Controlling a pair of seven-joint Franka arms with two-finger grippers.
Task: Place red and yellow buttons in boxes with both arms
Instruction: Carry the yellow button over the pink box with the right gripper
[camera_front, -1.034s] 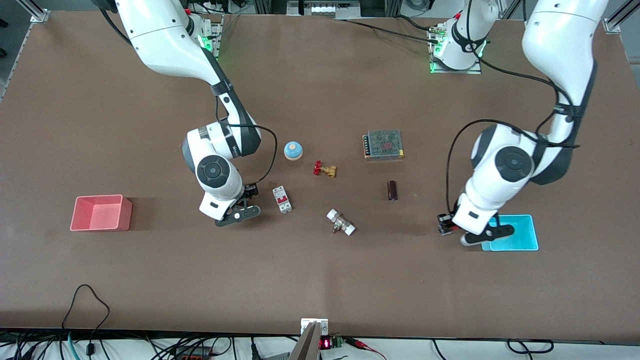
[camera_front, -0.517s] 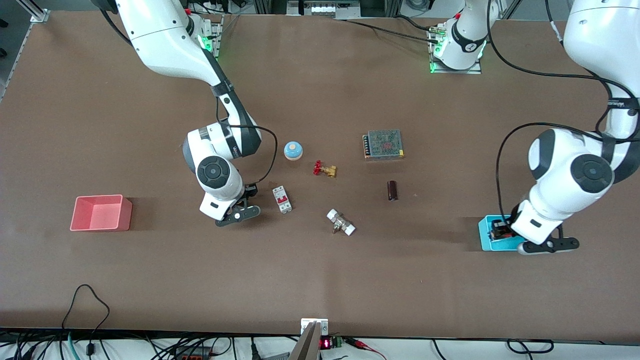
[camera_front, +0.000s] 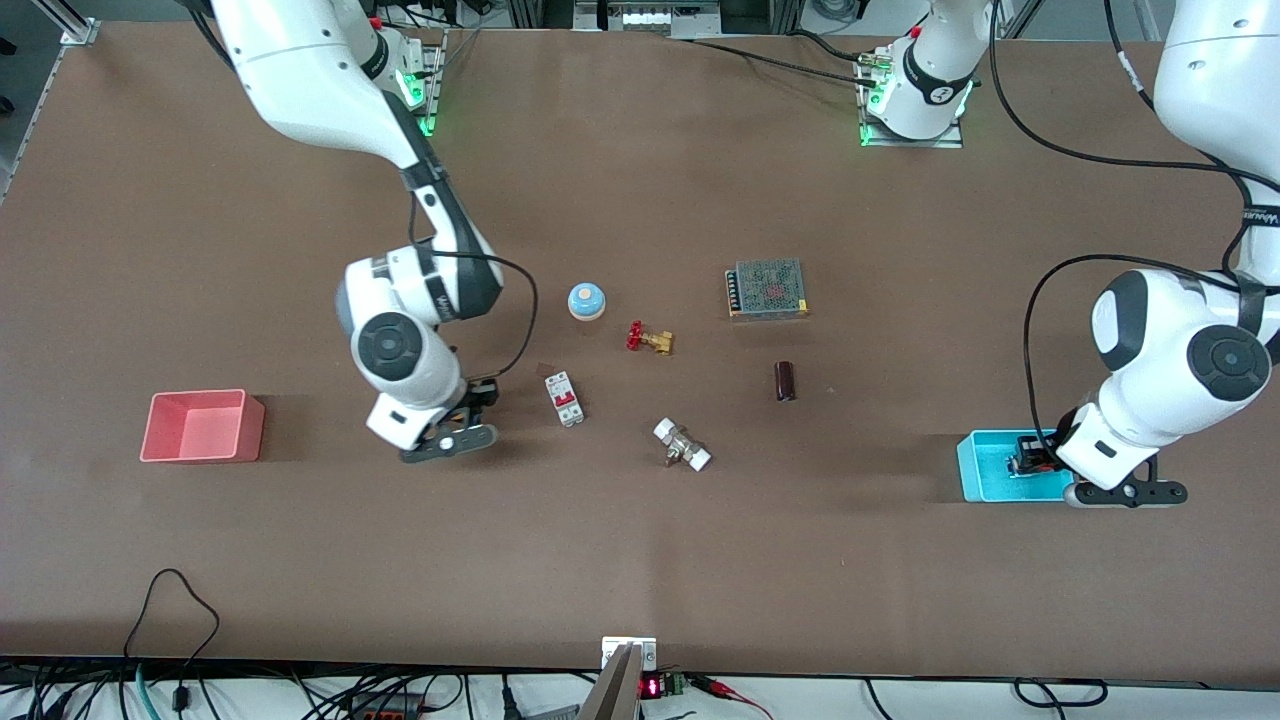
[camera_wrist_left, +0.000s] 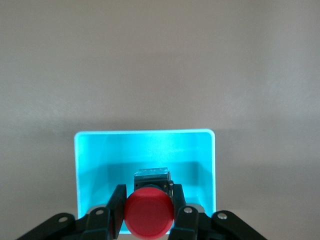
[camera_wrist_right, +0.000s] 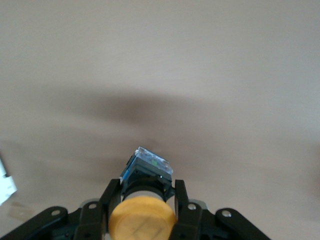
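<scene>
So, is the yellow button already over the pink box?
No, the right gripper holds the yellow button over bare table; the pink box stands apart.

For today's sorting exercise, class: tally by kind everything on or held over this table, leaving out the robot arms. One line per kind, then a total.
Push buttons: 2 (red button, yellow button)
Bins: 2 (pink bin, cyan bin)
Valves: 2 (brass valve, white-ended valve)
Blue domed disc: 1
Circuit breaker: 1
Mesh-topped power supply: 1
Dark cylinder: 1
Total: 10
</scene>
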